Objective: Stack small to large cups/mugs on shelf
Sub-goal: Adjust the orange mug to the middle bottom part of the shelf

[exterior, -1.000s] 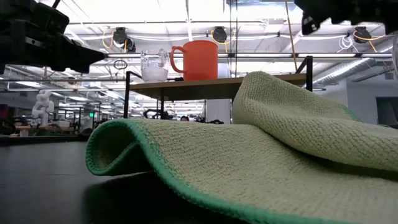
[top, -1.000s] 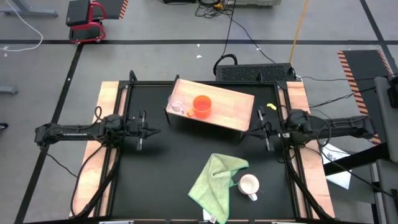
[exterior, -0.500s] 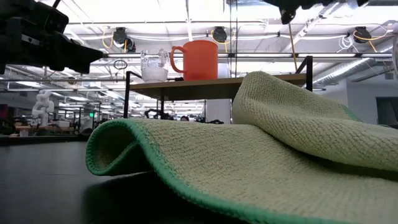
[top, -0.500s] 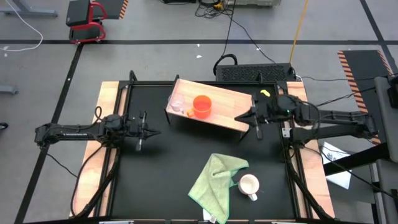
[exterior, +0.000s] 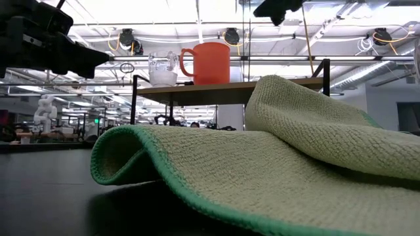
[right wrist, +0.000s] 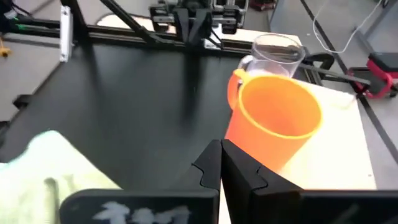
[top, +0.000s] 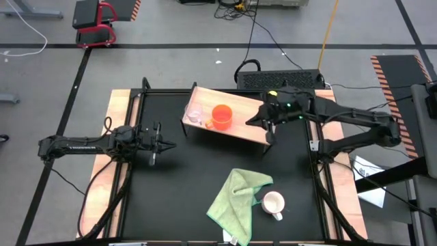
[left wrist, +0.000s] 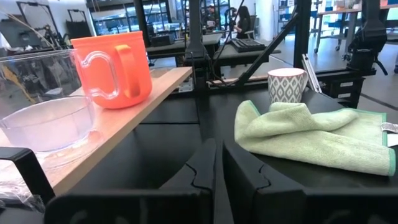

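Overhead, the right gripper (top: 249,124) hangs above the shelf (top: 256,116), fingers pressed together on nothing, its tip aimed at the orange mug (top: 221,115) just ahead of it. In the right wrist view the mug's round open mouth sits directly beyond the clenched fingers (right wrist: 244,169), and the clear glass cup (right wrist: 276,50) stands just behind the mug, close against it. Both vessels are upright on the light-wood board, side by side rather than nested, so the stacking is judged not yet done.

The white mug (top: 273,203), patterned on its outside and with a handle, stands well in front of and below that gripper on the black tabletop (top: 184,178), touching the crumpled green cloth (top: 235,197), whose looped weave and darker hem fill the low view. It likely waits there to be brought to the shelf.

The left gripper (top: 168,144) rests low over the table, level with the shelf's near end; its fingers (left wrist: 199,171) show only a thin slit and hold nothing, and whether they are parting cannot be told. The glass cup lies ahead of it, the smooth plastic-looking orange mug beside that.
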